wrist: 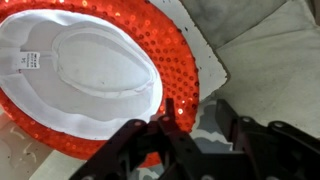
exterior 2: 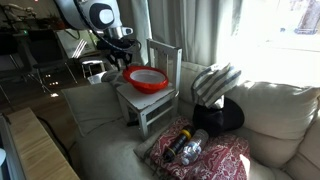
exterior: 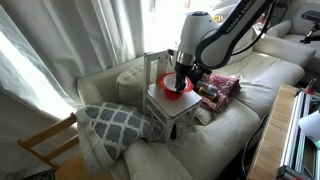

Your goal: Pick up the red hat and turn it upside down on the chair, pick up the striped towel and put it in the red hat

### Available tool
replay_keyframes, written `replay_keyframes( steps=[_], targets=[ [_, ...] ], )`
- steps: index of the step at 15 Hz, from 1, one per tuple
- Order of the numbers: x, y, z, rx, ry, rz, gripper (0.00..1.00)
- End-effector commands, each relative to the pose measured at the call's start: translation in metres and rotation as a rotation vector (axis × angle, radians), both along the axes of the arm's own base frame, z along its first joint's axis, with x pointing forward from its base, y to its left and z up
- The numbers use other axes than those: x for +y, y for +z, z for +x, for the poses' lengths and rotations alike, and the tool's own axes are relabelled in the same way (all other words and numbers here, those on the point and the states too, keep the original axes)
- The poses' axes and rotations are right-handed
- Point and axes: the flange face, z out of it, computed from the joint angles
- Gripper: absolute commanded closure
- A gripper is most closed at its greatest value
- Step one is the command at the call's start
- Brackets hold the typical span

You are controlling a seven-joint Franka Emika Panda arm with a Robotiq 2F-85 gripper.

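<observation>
Red sequined hat [wrist: 95,75], white lining upward on the small white chair [exterior: 172,108], lies at 10 o'clock from the black gripper [wrist: 195,118]; the jaws hold nothing.

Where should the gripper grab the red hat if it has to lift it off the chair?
Probably the sequined brim, coming down from above at the edge nearest the gripper. The red hat lies crown down on the chair, so the brim is the thin raised part open to a pinch.
</observation>
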Motion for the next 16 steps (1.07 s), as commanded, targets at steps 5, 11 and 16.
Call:
replay_keyframes(
  steps=[5, 11, 16],
  targets=[
    [-0.016, 0.035, 0.006, -0.006, 0.049, 0.022, 0.0],
    [-0.118, 0.092, 0.019, -0.004, 0.093, -0.02, 0.0],
    [-0.176, 0.106, 0.029, -0.026, 0.082, -0.048, 0.0]
  ],
)
